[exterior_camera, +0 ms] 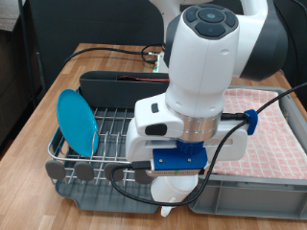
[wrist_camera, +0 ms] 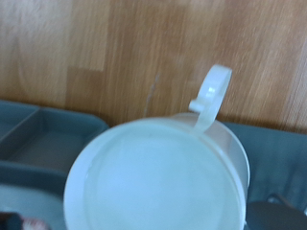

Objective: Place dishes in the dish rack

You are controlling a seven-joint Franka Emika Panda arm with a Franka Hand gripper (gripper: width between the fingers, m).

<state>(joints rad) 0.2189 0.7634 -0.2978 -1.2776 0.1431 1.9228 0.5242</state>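
A bright-blue plate [exterior_camera: 77, 120] stands on edge in the dish rack [exterior_camera: 106, 129] at the exterior view's left, while a wooden spoon [exterior_camera: 125, 79] lies in the tall back compartment. At centre, the arm's tool [exterior_camera: 171, 192] hangs over the rack's front edge; whether its fingers are apart or clamped cannot be told. The wrist view fills with 1 white mug [wrist_camera: 158, 172], likely light, rigid, smooth and breakable, best gripped at rim or handle [wrist_camera: 213, 91]. A grey bin [exterior_camera: 259, 187] with checked cloth [exterior_camera: 269, 129] sits right on the counter [exterior_camera: 58, 81].

Exterior fronting arm; wrist close above mug [wrist_camera: 158, 172]
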